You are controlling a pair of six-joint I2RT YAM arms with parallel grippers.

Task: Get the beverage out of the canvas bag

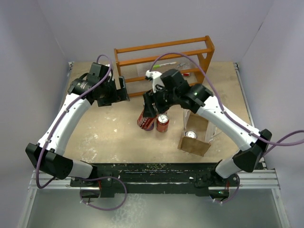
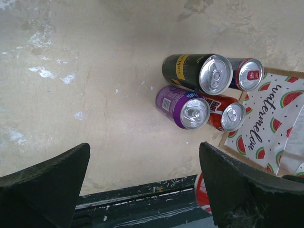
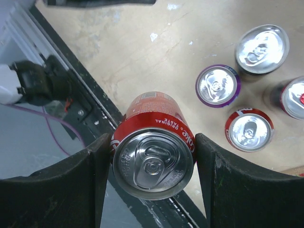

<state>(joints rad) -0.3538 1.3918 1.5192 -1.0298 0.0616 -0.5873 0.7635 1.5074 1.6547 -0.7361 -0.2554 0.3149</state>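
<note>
Red cola can (image 3: 153,164) in right jaws | left jaws wide | tan canvas bag (image 1: 194,145) upright

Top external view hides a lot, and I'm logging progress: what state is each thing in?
Coke can: clamped in the right gripper, tilted.
Left gripper: open, empty.
Canvas bag: upright, open, silver-topped can inside.
Purple can: standing on the table.
Orange rack: upright at the back.

Canvas bag (image 2: 266,118) whole in top view; rack (image 1: 207,57) contents too small to tell.
</note>
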